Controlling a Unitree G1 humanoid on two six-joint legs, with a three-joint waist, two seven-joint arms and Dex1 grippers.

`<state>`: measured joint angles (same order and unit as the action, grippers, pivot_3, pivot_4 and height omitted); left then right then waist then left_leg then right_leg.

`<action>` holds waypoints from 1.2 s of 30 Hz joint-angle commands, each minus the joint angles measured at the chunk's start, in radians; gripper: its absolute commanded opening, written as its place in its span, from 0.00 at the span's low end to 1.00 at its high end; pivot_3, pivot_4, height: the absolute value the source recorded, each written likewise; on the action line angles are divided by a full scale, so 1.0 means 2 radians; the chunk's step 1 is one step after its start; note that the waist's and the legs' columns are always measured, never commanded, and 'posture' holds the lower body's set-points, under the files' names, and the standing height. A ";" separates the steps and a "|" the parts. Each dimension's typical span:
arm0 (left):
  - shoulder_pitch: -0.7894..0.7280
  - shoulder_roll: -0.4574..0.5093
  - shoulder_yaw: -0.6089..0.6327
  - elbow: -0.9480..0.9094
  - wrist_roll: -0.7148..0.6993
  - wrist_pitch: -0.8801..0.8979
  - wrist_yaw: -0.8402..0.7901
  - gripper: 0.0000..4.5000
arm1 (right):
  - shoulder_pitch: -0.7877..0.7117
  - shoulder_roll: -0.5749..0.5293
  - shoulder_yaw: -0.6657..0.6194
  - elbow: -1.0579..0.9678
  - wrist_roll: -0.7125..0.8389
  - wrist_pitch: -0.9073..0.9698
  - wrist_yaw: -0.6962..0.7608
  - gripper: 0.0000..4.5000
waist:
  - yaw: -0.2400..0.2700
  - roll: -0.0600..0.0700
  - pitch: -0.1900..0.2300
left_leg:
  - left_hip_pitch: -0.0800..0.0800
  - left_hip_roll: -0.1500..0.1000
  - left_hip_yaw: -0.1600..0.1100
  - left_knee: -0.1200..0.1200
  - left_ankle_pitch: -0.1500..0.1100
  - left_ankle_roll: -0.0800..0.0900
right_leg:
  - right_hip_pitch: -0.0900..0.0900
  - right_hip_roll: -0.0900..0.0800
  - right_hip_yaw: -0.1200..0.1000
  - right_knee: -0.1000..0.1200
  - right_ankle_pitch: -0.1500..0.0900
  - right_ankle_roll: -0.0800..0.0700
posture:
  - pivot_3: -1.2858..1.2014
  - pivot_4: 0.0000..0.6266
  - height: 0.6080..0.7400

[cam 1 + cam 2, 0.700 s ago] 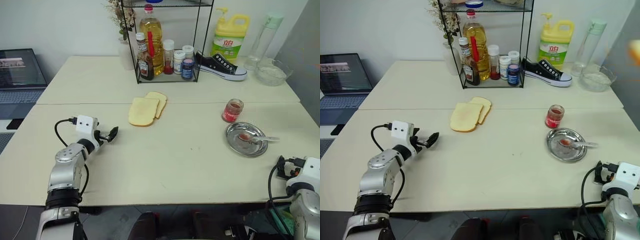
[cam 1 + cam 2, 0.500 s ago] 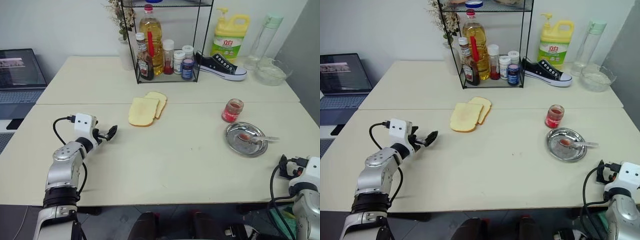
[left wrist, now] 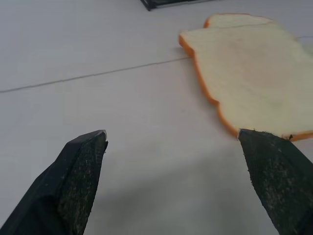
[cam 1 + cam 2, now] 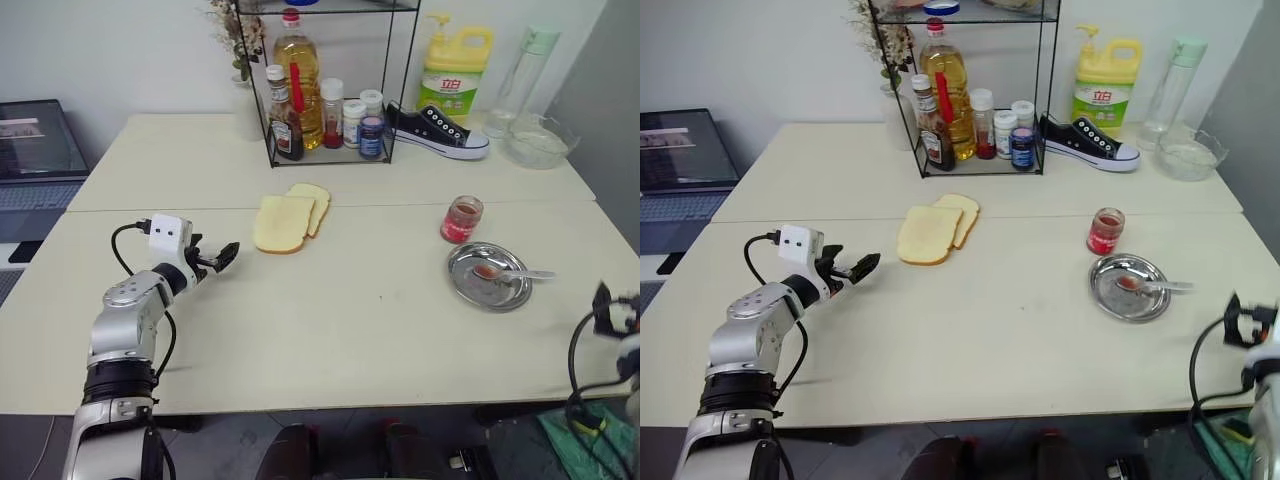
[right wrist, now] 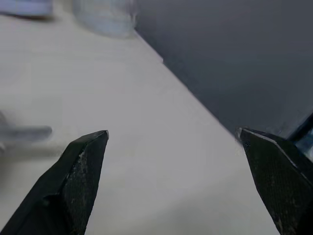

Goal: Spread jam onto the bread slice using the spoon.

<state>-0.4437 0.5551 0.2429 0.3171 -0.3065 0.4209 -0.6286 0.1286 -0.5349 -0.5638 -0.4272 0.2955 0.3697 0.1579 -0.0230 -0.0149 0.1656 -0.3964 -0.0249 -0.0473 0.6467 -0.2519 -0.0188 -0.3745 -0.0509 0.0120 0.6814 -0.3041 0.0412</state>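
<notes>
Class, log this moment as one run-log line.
left gripper: open, empty | right gripper: open, empty | spoon: on plate | bread slice: plain

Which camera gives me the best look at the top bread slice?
The left wrist view: the bread slice is close up ahead of the open left gripper's fingers, with crust and crumb plain to see. Both eye views show it small at mid-table, lying on a second slice. The right wrist view faces the table's right edge instead.

Pale yellow bread slice, tan crust
</notes>
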 commanded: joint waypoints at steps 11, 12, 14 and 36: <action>-0.136 0.018 -0.037 0.110 -0.008 0.036 -0.082 1.00 | -0.153 -0.084 0.203 -0.089 0.222 0.205 0.190 1.00 | 0.000 -0.002 -0.001 | -0.001 0.000 -0.002 0.001 0.000 0.000 | 0.000 0.000 -0.002 -0.001 0.000 0.000 | 0.52 0.24 1.00; -0.152 0.015 -0.046 0.141 0.000 0.026 -0.089 1.00 | -0.168 -0.077 0.224 -0.083 0.219 0.207 0.192 1.00 | 0.000 -0.003 -0.001 | -0.001 0.000 -0.002 0.001 0.000 0.000 | 0.000 0.000 -0.002 -0.001 0.000 0.000 | 0.52 0.24 1.00; -0.184 0.007 -0.062 0.212 0.022 -0.004 -0.097 1.00 | -0.201 -0.054 0.260 -0.072 0.213 0.210 0.189 1.00 | -0.001 -0.003 0.000 | -0.001 0.000 -0.002 0.001 0.000 0.000 | 0.000 0.001 -0.002 -0.001 0.000 0.000 | 0.52 0.24 1.00; -0.281 -0.019 -0.041 0.431 0.045 -0.099 -0.130 0.32 | -0.238 0.019 0.327 -0.061 0.149 0.203 0.169 1.00 | -0.002 -0.004 0.000 | -0.003 -0.001 -0.002 0.001 0.000 0.000 | -0.003 0.000 -0.003 0.000 0.000 0.000 | 0.52 0.24 1.00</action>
<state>-0.9755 0.5166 0.1439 1.1813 -0.2128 0.2362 -0.8763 -0.3311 -0.5003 0.1184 -0.5417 0.5925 0.7826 0.4985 -0.0274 -0.0235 0.1661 -0.4033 -0.0267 -0.0510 0.6493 -0.2519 -0.0187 -0.3811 -0.0516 0.0050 0.6820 -0.3042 0.0411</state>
